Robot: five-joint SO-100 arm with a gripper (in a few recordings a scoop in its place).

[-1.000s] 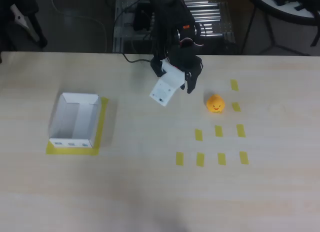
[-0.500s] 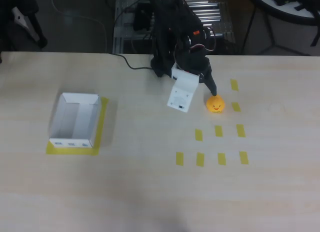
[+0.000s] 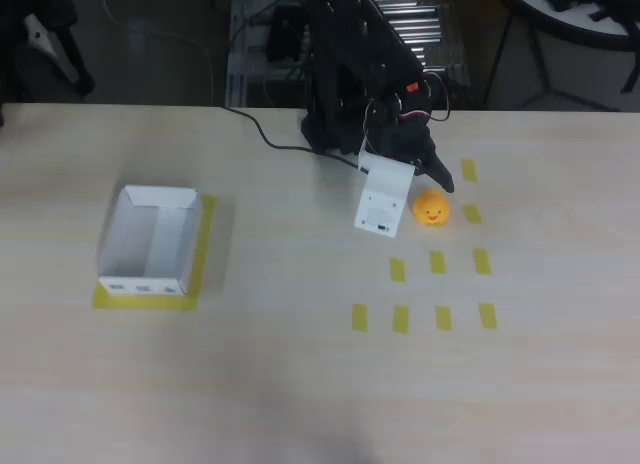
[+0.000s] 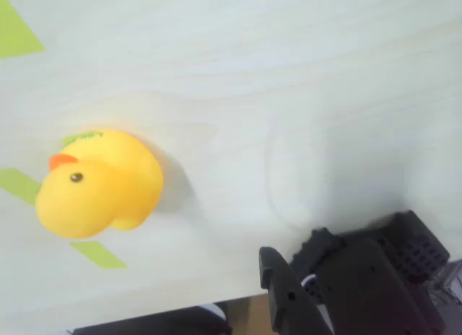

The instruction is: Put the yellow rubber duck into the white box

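Note:
The yellow rubber duck [image 3: 432, 209] sits on the table right of centre in the overhead view, among small yellow tape marks. My gripper [image 3: 424, 191] hovers just behind and left of it. One black finger [image 3: 441, 176] reaches past the duck's far side, and the arm's white plate [image 3: 383, 204] hangs to the duck's left. The wrist view has the duck [image 4: 97, 183] at the left, lying apart from a single black finger [image 4: 287, 295] at the bottom edge, with nothing held; the gripper looks open. The white box [image 3: 143, 284] stands open-topped at the far left.
Yellow tape rectangles [image 3: 437, 262] lie in rows in front of and beside the duck. A yellow tape strip [image 3: 205, 246] edges the box. A black cable [image 3: 262, 129] runs from the arm's base over the table's back edge. Bare tabletop separates box and duck.
The arm has swung to the right, from behind the table's middle to just beside the duck. The duck and the box have stayed put.

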